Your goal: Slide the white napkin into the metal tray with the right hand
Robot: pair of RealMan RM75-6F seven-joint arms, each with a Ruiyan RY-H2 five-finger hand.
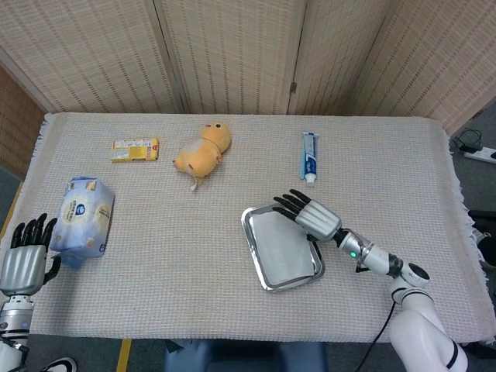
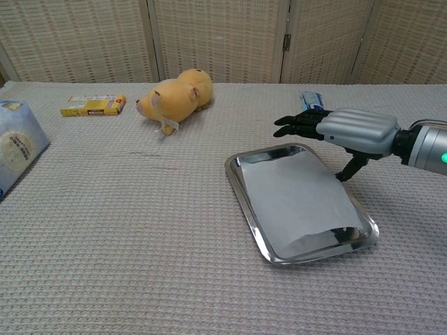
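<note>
Your right hand hovers above the tray's 1 o'clock corner, fingers spread and extended, holding nothing. The napkin lies flat inside the tray, below and at 8 o'clock from the hand, not touching it. Your left hand hovers at the table's near left edge, fingers apart, empty, just beside the tissue pack. Print on the toothpaste and the yellow box is too small to read. Bare cloth surrounds the tray on every side.
</note>
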